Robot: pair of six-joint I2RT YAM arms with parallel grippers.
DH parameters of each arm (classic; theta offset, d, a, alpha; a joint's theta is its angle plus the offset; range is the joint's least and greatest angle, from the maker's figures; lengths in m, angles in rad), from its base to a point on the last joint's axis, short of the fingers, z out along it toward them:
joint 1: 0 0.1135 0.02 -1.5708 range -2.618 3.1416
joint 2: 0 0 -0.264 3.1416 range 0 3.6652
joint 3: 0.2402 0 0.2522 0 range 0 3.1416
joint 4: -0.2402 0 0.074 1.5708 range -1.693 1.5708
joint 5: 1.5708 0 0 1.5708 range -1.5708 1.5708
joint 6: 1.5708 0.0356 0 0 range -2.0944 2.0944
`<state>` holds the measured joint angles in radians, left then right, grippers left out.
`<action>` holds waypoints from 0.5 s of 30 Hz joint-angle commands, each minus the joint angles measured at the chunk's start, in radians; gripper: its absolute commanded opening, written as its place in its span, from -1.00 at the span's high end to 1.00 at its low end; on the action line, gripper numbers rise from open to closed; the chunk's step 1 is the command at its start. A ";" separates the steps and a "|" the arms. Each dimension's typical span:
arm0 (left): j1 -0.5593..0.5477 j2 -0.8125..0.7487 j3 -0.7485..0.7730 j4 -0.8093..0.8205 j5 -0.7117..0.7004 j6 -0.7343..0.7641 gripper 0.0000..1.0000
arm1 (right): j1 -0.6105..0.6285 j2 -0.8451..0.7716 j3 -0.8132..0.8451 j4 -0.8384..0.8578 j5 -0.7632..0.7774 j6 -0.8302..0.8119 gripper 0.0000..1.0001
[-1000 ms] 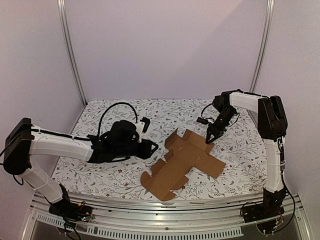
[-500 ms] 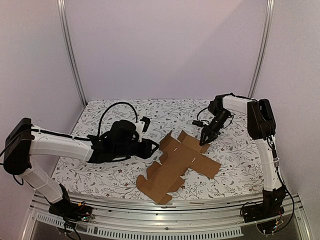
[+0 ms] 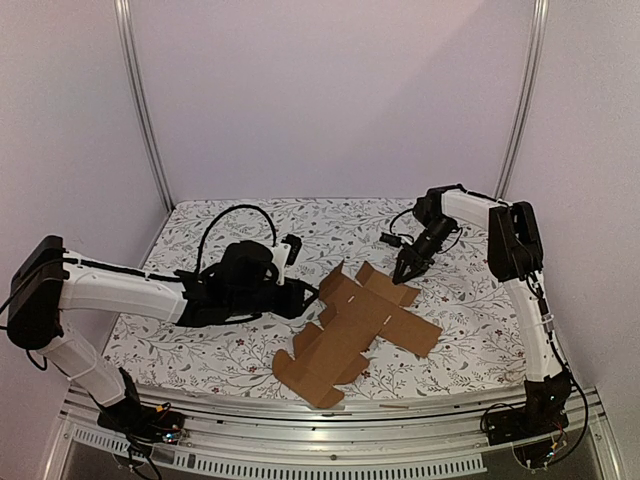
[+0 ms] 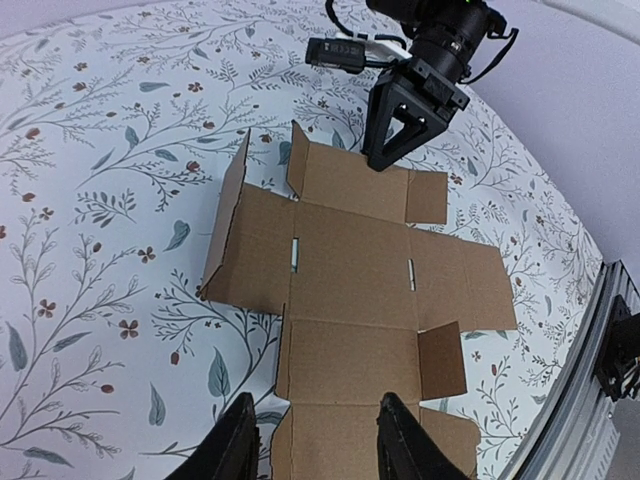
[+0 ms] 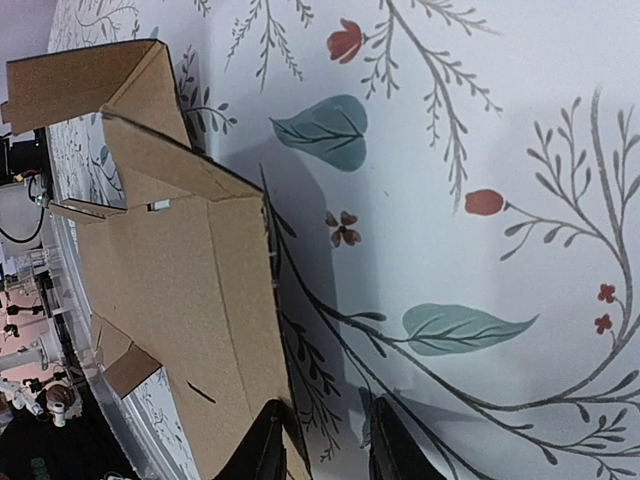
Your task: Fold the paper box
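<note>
- The paper box [image 3: 362, 322] lies unfolded as a flat brown cut-out on the flowered table [image 3: 200, 345], about midway between the two arms. Most panels lie flat, and a couple of flaps at its far left corner stand tilted up.
- In the top view its long strip runs on a diagonal from the near edge of the table, toward the left, up to the far right. A shorter arm sticks out to the right.
- The right gripper [image 3: 406, 275] is at the far end of that strip, pointing down at the outer edge of the last flap. Its jaws are spread apart and hold nothing.
- In the right wrist view the cardboard edge runs down toward the gap between the fingertips [image 5: 272, 440]. One tip is over the cardboard and the other over the cloth, and I cannot tell whether either touches.
- The left gripper [image 3: 303, 297] is held well above the table, just beside the left side of the box. It faces along the strip toward the far end, with its jaws partly open and empty.
- In the left wrist view the cardboard shows between its two fingers [image 4: 240, 445].
- Judging from this, the right arm is better placed for the far flap. The edge lies directly under its jaws, so lifting it inward toward the middle panel looks like the likely next move.
</note>
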<state>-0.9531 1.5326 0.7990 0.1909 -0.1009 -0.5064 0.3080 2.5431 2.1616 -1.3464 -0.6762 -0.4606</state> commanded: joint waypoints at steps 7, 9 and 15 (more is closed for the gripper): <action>-0.016 0.014 -0.008 -0.005 0.002 0.005 0.20 | 0.004 -0.007 -0.020 -0.206 0.009 -0.082 0.39; -0.016 0.017 -0.012 -0.002 0.003 0.003 0.20 | 0.003 -0.017 -0.024 -0.222 0.009 -0.096 0.39; -0.019 0.021 -0.016 0.005 0.006 0.000 0.20 | 0.003 -0.043 -0.044 -0.250 -0.003 -0.127 0.42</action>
<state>-0.9539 1.5341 0.7990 0.1902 -0.1009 -0.5060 0.3084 2.5370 2.1429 -1.3468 -0.6876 -0.5476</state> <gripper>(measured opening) 0.400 0.300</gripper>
